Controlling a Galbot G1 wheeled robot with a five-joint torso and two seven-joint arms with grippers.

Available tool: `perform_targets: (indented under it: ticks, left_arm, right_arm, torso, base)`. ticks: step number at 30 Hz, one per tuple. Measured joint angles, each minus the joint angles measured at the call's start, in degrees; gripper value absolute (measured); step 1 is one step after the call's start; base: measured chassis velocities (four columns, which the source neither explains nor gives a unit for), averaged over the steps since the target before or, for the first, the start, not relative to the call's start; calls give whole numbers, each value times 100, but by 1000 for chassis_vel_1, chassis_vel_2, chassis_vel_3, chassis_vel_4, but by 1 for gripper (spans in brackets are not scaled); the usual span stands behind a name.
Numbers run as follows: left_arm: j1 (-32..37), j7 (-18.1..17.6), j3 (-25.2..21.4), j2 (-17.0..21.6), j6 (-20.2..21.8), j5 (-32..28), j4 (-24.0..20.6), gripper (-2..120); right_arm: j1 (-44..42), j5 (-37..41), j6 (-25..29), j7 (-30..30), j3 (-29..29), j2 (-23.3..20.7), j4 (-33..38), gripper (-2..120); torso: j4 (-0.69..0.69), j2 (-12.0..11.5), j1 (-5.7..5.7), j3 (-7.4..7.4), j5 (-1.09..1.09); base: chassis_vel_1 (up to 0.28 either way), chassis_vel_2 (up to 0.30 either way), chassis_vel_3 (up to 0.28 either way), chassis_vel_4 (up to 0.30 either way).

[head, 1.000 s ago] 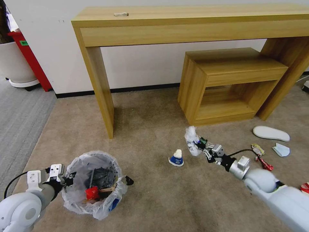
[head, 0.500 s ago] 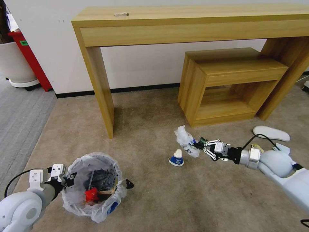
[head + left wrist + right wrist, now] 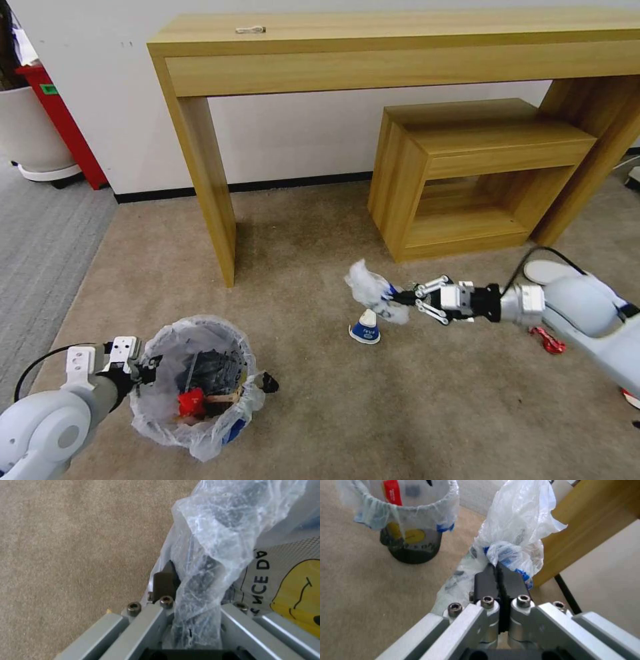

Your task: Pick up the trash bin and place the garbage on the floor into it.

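Note:
The trash bin (image 3: 193, 400), dark and lined with a crinkled clear bag, stands at the lower left on the beige floor (image 3: 320, 413). My left gripper (image 3: 143, 370) is shut on its rim, and the liner (image 3: 206, 555) runs between the fingers (image 3: 163, 582). My right gripper (image 3: 400, 300) reaches in from the right, shut on a crumpled clear plastic bag (image 3: 367, 288) held above the carpet. From the right wrist, that bag (image 3: 516, 530) bulges past the closed gripper (image 3: 498, 567), with the bin (image 3: 410, 517) beyond. A blue-white paper cup (image 3: 365, 328) lies just below the bag. A red wrapper (image 3: 548, 340) lies by the right arm.
A tall wooden console table (image 3: 200, 180) stands against the wall, with a low wooden side table (image 3: 467, 167) under it. A white slipper (image 3: 541, 269) shows behind the right arm. Grey ribbed carpet (image 3: 40, 253), a white planter (image 3: 33, 133) and a red object (image 3: 67, 127) are at the left.
My right gripper has swung left toward the bin with the plastic bag, now over the paper cup. The bin and left gripper have barely shifted.

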Motion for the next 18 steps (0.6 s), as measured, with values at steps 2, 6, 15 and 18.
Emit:
perform_targets:
  ticks: [2, 6, 15, 18]
  left_arm:
    - [-14, 1, 12, 3, 2, 3, 5, 0]
    - [-20, 4, 13, 35, 3, 6, 48, 0]
    - [-132, 19, 177, 77, 13, 18, 183, 0]
    - [-183, 42, 242, 79, 16, 28, 235, 0]
  right_arm:
    - [330, -20, -27, 13, -378, 206, -135, 0]
    - [927, -27, -59, 77, -1075, 578, -373, 0]
    - [2112, 39, -74, 166, -2227, 1132, -792, 0]
    - [2268, 50, -64, 171, -2409, 1277, -886, 0]
  torso:
    - [0, 0, 0, 0, 0]
    - [0, 0, 0, 0, 1]
    - [0, 0, 0, 0, -2]
    - [0, 0, 0, 0, -1]
  base:
    - [0, 0, 0, 0]
    - [0, 0, 0, 0]
    - [0, 0, 0, 0]
    - [0, 0, 0, 0]
